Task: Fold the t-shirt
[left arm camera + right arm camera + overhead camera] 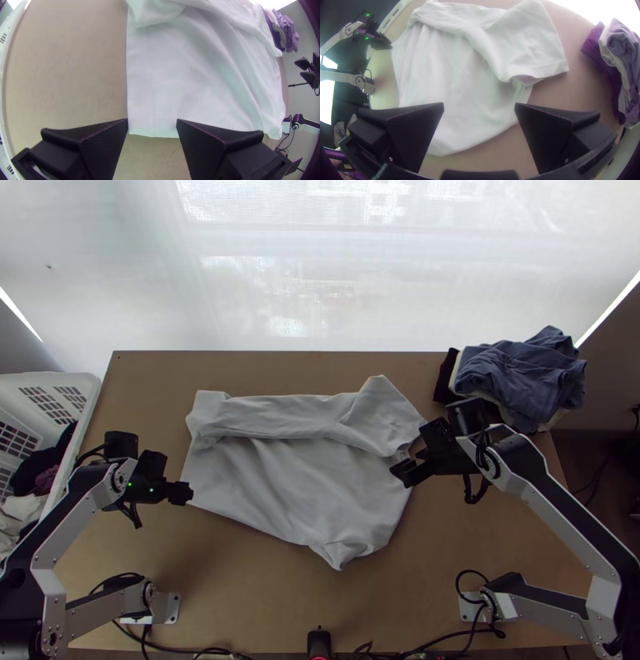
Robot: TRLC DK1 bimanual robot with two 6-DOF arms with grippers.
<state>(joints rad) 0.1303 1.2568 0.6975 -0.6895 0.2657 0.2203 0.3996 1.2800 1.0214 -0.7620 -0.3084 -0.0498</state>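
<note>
Bare wood shows on the table (240, 580) around the pale t-shirt (304, 476), which lies beside the clothes pile (528, 372) with one long side turned over in a loose, rumpled band. My right fingers (553, 133) are spread at the shirt's side nearest the pile, and my left fingers (103, 143) are spread at a corner well apart from it, neither pair pinching cloth. If I close too high, the thin hem could slip free, while lifting my two sides unevenly could drag that loose band open and skew the next fold.
</note>
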